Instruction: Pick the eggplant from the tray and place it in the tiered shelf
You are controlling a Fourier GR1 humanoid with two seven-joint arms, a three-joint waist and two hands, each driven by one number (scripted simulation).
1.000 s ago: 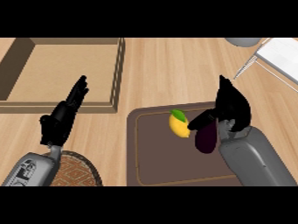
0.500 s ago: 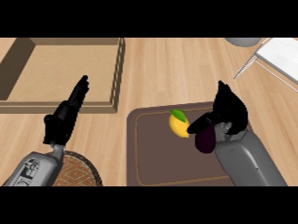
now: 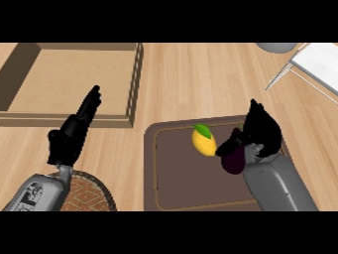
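Note:
The dark purple eggplant [image 3: 234, 159] lies at the right side of the brown tray [image 3: 179, 191]. My right hand [image 3: 263, 133] sits directly on it from the right, fingers pointing away and still fairly straight, thumb reaching over the eggplant's top end; much of the eggplant is hidden under the hand and wrist. The white tiered shelf [image 3: 325, 67] stands at the far right corner. My left hand [image 3: 73, 134] rests open at the left, fingers up, holding nothing.
A yellow lemon [image 3: 203, 141] with a green leaf lies on the tray just left of the eggplant. A shallow wooden box [image 3: 62, 79] fills the far left. A woven round mat [image 3: 87, 196] shows at the lower left. A grey object [image 3: 277, 47] sits beside the shelf.
My right hand has sunk lower and nearer, down onto the eggplant, with the thumb coming over it. The left hand has barely shifted.

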